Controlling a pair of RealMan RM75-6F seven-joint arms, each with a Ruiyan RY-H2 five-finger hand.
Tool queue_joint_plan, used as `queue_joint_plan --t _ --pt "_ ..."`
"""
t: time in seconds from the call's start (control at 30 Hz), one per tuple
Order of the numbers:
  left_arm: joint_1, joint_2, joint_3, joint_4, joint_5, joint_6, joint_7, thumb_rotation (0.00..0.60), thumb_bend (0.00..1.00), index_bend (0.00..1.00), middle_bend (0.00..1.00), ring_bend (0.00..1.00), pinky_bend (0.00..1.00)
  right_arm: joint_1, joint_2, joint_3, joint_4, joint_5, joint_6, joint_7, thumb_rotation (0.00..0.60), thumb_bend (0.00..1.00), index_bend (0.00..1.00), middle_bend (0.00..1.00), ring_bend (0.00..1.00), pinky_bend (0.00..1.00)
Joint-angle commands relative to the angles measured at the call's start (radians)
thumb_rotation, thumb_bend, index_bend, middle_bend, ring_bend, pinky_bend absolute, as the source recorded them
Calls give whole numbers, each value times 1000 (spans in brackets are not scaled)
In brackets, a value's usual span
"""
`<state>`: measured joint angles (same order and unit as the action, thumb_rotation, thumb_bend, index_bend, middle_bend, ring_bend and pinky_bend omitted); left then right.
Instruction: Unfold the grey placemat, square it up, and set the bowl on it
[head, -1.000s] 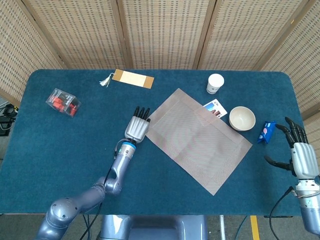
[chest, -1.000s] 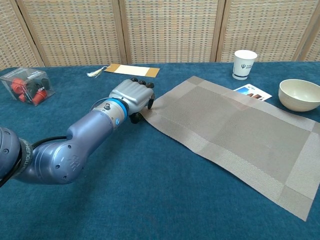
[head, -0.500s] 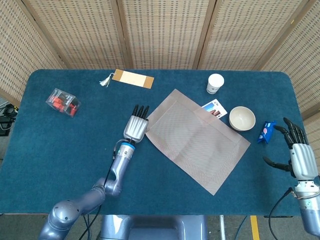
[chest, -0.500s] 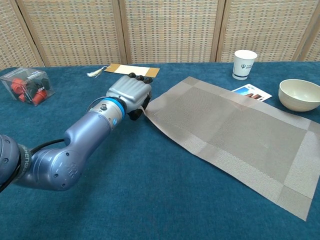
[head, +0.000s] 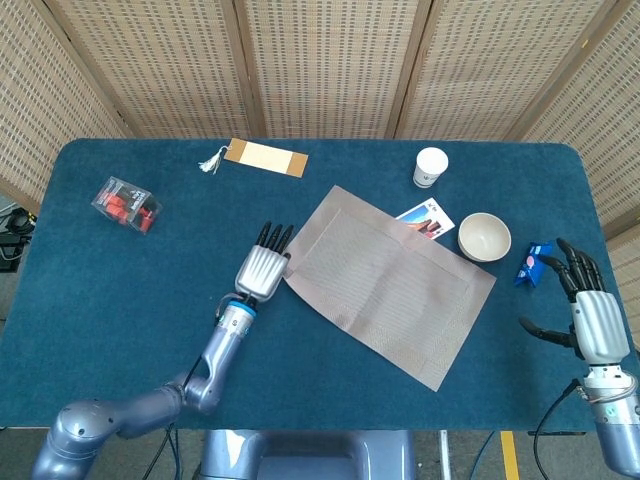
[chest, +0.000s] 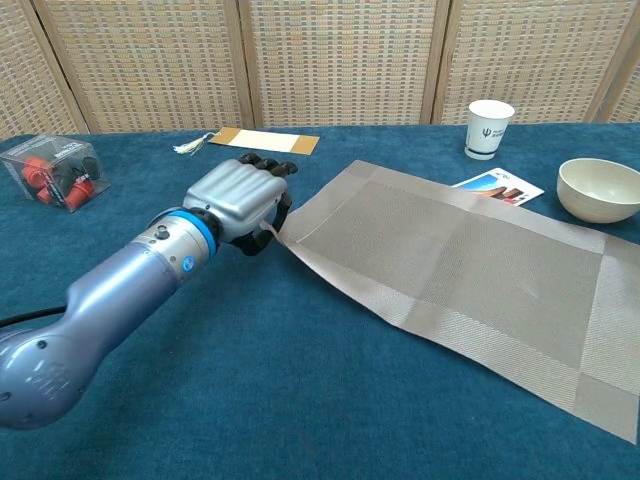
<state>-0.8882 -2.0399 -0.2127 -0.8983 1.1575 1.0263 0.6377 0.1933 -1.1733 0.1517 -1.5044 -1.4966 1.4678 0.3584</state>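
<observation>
The grey placemat (head: 385, 283) (chest: 470, 278) lies unfolded and skewed across the middle of the blue table. My left hand (head: 262, 267) (chest: 234, 196) pinches the mat's left corner, which is lifted a little off the cloth. The cream bowl (head: 484, 237) (chest: 598, 189) stands empty on the table just off the mat's far right edge. My right hand (head: 586, 315) hovers open at the table's right edge, fingers spread, away from the bowl; the chest view does not show it.
A white paper cup (head: 431, 167) (chest: 489, 128) and a printed card (head: 425, 219) (chest: 496, 185) sit behind the mat. A blue packet (head: 531, 264) lies right of the bowl. A tan tag (head: 264, 158) and a clear box of red parts (head: 125, 203) are at left.
My left hand has pulled back toward me and leftward, dragging the mat's corner with it; the mat has slid and turned, baring more of the card. The right hand moved slightly.
</observation>
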Motion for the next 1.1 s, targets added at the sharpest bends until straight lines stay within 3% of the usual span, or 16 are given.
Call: queue_joint_plan --t 0.03,0.17,0.4,0.73,1.1 --pt "119 144 97 -260 19 66 79 600 497 785 0 0 0 0 -5 -8 -5 -13 4 -14 600 156 212 0 0 0" --pt "184 239 174 -426 57 116 102 600 497 786 0 0 0 -2 -10 -15 -13 -23 10 -33 600 156 213 0 0 0" --pt "244 325 247 -548 102 152 99 600 497 790 0 0 0 -2 -13 -20 -16 -27 8 -45 600 156 216 0 0 0" --pt "332 423 352 -660 201 214 48 600 497 790 0 0 0 -7 -15 -25 -28 -40 26 -66 600 156 218 0 0 0" --pt "384 437 441 -689 347 205 -38 600 498 789 0 0 0 -10 -22 -36 -37 -54 32 -92 600 156 219 0 0 0"
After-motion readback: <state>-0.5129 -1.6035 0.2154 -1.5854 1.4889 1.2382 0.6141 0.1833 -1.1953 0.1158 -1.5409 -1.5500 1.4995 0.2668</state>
